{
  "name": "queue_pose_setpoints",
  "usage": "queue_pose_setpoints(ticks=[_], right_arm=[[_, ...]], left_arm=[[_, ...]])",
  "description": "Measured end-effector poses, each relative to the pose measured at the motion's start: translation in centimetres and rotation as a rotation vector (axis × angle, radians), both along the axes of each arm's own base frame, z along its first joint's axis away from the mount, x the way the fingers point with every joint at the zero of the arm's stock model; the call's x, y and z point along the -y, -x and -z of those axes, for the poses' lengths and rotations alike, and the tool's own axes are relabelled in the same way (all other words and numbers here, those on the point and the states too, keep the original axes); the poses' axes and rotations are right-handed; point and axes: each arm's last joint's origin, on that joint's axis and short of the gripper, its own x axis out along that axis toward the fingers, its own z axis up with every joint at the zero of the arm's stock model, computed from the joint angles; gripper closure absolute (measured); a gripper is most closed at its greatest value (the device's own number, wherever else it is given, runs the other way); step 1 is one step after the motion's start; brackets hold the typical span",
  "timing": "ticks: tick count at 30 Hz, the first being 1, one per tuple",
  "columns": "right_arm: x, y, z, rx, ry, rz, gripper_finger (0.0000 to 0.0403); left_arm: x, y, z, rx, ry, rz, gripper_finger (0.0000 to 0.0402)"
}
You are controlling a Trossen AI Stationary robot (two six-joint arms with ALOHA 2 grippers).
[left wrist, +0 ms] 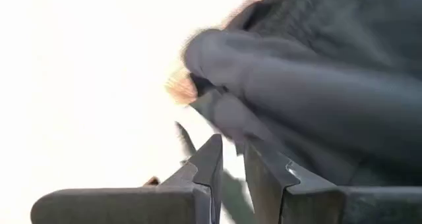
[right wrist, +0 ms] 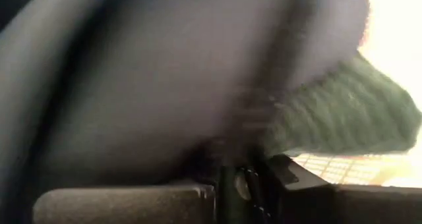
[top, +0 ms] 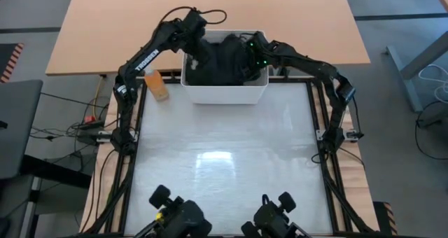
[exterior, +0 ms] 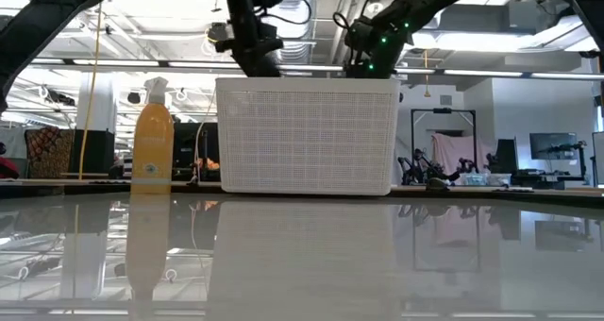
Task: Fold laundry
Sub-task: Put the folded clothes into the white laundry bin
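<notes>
A white plastic bin sits at the table's twelve o'clock edge, heaped with dark laundry. Both arms reach in. The left gripper has fingers narrowly apart beside cloth; the right gripper pinches black fabric.

Overhead light falls evenly on the glossy white table top, leaving a pale glare patch at its middle; in the low view that surface mirrors the white perforated plastic bin and the orange spray bottle; ceiling strip lights burn bright behind; in the left wrist view everything beyond the dark fingers is blown out white, and the dark grey cloth beside them is smeared; the right wrist view is dim and heavily blurred
</notes>
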Motion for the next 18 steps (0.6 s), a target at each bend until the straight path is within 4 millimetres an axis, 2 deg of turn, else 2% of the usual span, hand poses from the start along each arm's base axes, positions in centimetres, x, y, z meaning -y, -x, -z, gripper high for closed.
queue_pose_setpoints(ticks=[3, 8, 11, 15, 18], right_arm=[[0.0, 0.1, 0.0, -0.011, 0.007, -0.005, 0.0328], [0.1, 0.1, -0.1, -0.022, 0.009, -0.007, 0.0327], [0.2, 0.1, -0.6, -0.023, 0.013, -0.012, 0.0327], [0.2, 0.1, -2.1, -0.014, 0.030, -0.017, 0.0326], [0.1, 0.3, -3.3, -0.025, 0.043, -0.034, 0.0326]], left_arm=[[0.6, 0.9, -0.7, -0.028, -0.018, 0.002, 0.0352], [0.8, 1.2, -0.9, -0.079, -0.021, 0.027, 0.0352], [0.6, 1.0, -1.2, -0.033, -0.042, 0.032, 0.0352], [0.8, -0.9, -1.5, 0.241, 0.052, 0.267, 0.0352], [1.6, -3.8, 0.6, 0.240, 0.055, 0.358, 0.0359]])
